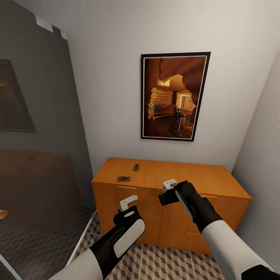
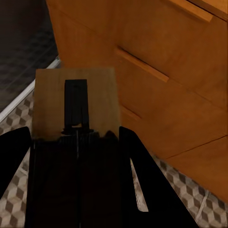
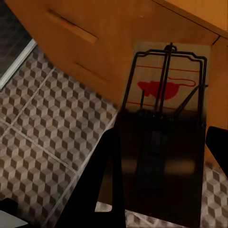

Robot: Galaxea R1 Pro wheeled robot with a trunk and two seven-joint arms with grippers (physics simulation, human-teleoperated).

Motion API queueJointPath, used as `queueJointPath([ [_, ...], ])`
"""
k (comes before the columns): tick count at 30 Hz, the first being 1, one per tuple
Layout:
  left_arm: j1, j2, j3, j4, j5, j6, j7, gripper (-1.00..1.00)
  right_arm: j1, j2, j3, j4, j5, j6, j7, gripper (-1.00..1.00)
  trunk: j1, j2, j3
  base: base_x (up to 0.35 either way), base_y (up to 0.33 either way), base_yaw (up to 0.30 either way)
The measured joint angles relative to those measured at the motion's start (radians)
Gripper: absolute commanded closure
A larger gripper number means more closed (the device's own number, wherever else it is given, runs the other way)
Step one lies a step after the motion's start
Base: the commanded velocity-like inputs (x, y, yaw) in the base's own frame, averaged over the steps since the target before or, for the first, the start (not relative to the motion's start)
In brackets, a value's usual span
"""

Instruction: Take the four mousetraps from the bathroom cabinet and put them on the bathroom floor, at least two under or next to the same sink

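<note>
The honey-orange cabinet stands against the back wall under a picture. Two mousetraps lie on its top near the left end, one further back, one by the front edge. My left gripper hangs in front of the cabinet's left drawers, shut on a third mousetrap, a brown board with a dark spring. My right gripper hovers at the top's front edge, shut on a fourth mousetrap with a red mouse print. The cube-patterned bathroom floor lies below. The sink is out of view.
A tall dark glossy panel with a pale sill closes off the left side. A framed cabin picture hangs on the back wall. A grey wall bounds the right, close to the cabinet's end.
</note>
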Motion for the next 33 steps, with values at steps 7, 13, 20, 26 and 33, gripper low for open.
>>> queueJointPath([
  [7,0.0,0.0,-0.001,0.0,0.0,0.0,0.0,1.0,0.0,0.0,0.0,0.0,0.0,0.0,0.0,1.0,-0.001,0.0,0.0,-0.111,0.024,0.0],
  [13,0.0,0.0,0.0,0.007,-0.006,0.001,-0.065,1.0,0.0,0.001,0.0,0.003,-0.001,-0.001,-0.002,1.0,-0.001,0.0,0.0,-0.005,0.001,0.0],
  [20,0.0,0.0,0.002,0.052,-0.012,0.004,-0.175,1.0,0.0,0.001,-0.002,0.007,-0.004,-0.002,-0.003,1.0,-0.001,0.0,0.0,0.0,0.0,0.0],
  [26,0.001,0.0,-0.001,0.212,-0.008,0.004,-0.238,1.0,0.0,0.002,-0.005,0.186,-0.01,-0.108,-0.002,1.0,-0.001,0.0,0.0,0.0,0.0,0.0],
  [33,0.001,0.001,0.002,0.809,-0.018,-0.206,-0.701,1.0,0.0,0.011,-0.014,0.772,-0.056,-0.737,-0.113,1.0,-0.001,0.0,0.0,0.0,0.0,0.0],
])
